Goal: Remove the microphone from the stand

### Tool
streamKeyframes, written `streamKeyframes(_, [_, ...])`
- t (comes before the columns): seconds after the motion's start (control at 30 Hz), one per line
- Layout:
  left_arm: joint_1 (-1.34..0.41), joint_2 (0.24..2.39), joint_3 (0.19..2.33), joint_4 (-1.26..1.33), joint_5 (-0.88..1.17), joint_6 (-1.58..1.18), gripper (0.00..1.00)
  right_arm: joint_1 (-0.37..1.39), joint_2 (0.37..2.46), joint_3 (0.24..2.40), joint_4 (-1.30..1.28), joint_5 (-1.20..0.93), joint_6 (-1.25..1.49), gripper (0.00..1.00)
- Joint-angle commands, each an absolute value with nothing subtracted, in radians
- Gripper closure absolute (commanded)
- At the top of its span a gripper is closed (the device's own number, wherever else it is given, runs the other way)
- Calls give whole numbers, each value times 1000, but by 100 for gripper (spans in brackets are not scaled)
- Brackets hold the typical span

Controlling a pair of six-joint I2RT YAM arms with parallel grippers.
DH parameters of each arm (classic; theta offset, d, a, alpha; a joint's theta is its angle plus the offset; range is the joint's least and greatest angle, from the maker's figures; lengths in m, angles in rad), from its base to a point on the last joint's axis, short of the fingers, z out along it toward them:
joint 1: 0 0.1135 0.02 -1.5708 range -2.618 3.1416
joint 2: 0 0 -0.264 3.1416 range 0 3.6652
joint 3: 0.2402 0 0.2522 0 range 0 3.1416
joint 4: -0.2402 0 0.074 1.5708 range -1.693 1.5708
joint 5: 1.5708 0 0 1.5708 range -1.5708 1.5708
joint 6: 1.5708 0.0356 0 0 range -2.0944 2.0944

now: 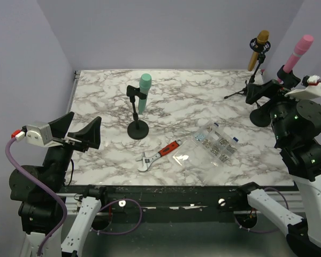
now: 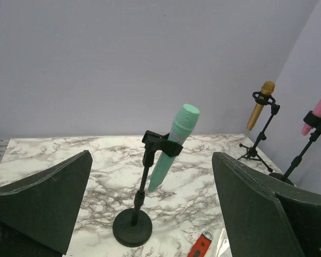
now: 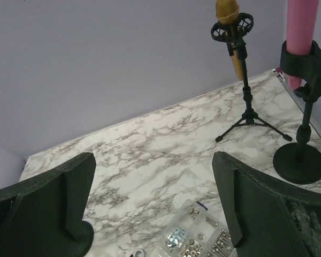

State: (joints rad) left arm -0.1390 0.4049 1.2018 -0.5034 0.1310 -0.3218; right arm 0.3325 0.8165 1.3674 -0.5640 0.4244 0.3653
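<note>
Three microphones stand in black stands on the marble table. A teal microphone is clipped in a round-base stand at centre left, and also shows in the left wrist view. A gold microphone sits on a tripod stand at the back right. A pink microphone stands at the far right. My left gripper is open and empty, in front of and left of the teal microphone. My right gripper is open and empty beside the pink microphone's stand.
A red-handled wrench lies in front of the teal microphone's stand. A clear box of screws and nuts and a small clear bag lie at centre right. Walls close off the back and both sides.
</note>
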Motion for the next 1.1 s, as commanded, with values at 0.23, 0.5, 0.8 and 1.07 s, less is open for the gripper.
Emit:
streamKeyframes(0.23, [-142, 431, 1175, -481, 170, -334, 1, 328, 898, 1364, -578, 345, 360, 0])
streamKeyframes(0.5, [-141, 506, 1121, -472, 277, -350, 1, 328, 940, 1260, -487, 43, 400, 0])
streamKeyframes(0.8, [-141, 570, 1032, -390, 334, -401, 1, 406, 1147, 1192, -355, -322, 621, 0])
streamKeyframes(1.07, [-141, 640, 1075, -277, 282, -410, 1, 705, 1296, 1291, -355, -72, 675, 0])
